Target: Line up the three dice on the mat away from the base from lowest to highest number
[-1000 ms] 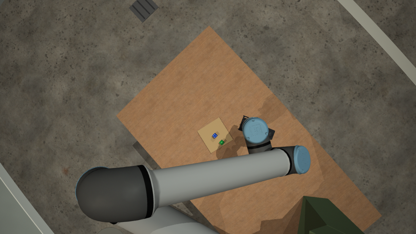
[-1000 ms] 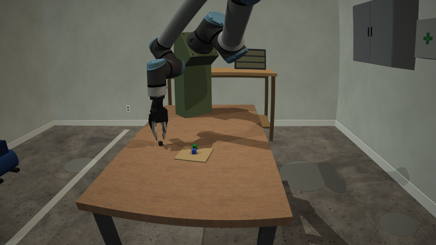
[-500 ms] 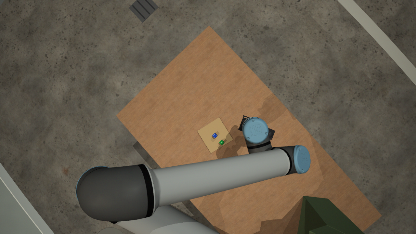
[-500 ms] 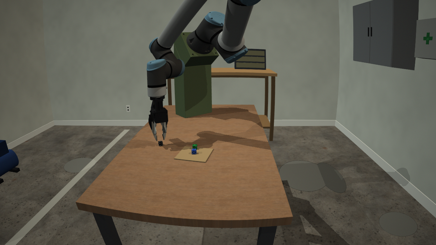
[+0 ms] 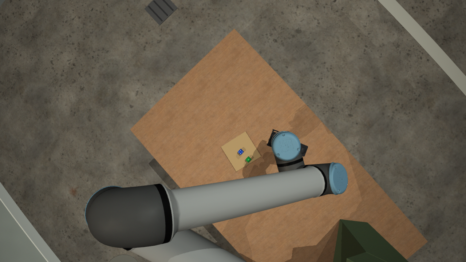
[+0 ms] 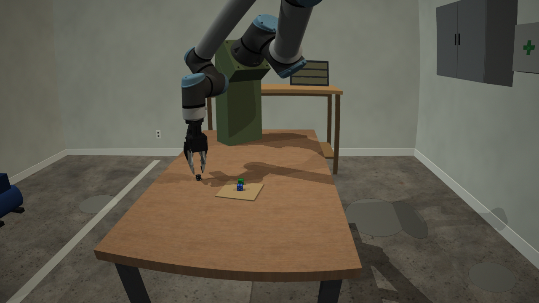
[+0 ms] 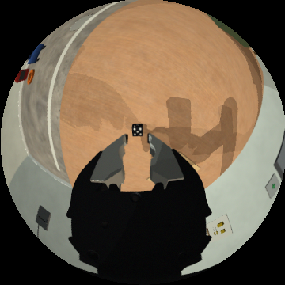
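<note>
A black die (image 6: 198, 176) with white pips sits flat on the bare table, off the mat to its left; in the wrist view it (image 7: 137, 129) lies just beyond my fingertips. My gripper (image 6: 197, 169) (image 7: 137, 134) points straight down a little above the die, fingers part-way open and empty. The tan mat (image 5: 239, 149) holds a blue die (image 5: 240, 151) near its middle and a green die (image 5: 248, 159) at its edge on the robot's side. Both also show in the front view, blue (image 6: 239, 187) in front of green (image 6: 240, 181). In the overhead view the wrist (image 5: 285, 146) hides the gripper and the black die.
The green robot pedestal (image 6: 239, 92) stands at the table's far end. My forearm (image 5: 247, 192) crosses above the table near the mat. A second table (image 6: 301, 90) stands behind. The table's left edge is close to the black die.
</note>
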You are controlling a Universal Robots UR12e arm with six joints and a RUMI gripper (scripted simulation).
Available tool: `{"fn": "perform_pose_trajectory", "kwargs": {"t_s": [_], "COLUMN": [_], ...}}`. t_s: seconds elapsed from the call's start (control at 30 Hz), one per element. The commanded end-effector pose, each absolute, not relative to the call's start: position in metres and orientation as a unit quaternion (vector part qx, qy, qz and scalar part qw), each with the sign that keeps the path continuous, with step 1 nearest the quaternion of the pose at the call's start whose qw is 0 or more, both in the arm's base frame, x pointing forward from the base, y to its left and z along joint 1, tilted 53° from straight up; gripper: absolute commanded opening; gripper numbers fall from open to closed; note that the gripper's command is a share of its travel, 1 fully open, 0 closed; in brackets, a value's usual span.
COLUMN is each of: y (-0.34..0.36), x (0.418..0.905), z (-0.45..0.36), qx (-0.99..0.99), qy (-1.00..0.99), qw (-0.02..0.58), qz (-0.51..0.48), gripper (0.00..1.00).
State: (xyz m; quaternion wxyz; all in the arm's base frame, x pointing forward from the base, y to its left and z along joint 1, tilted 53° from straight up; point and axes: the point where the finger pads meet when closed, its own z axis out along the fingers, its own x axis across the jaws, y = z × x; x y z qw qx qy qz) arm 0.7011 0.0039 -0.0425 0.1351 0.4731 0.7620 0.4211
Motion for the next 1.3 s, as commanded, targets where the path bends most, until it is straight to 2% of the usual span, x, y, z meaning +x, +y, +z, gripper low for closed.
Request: {"fn": "perform_pose_trajectory", "kwargs": {"t_s": [0.0, 1.27], "y": [0.004, 0.016], "x": [0.701, 0.716], "z": [-0.042, -0.057], "qx": [0.473, 0.473], "qy": [0.762, 0.762], "qw": [0.135, 0.135], "qz": [0.421, 0.421], "gripper": [0.21, 0.21]}}
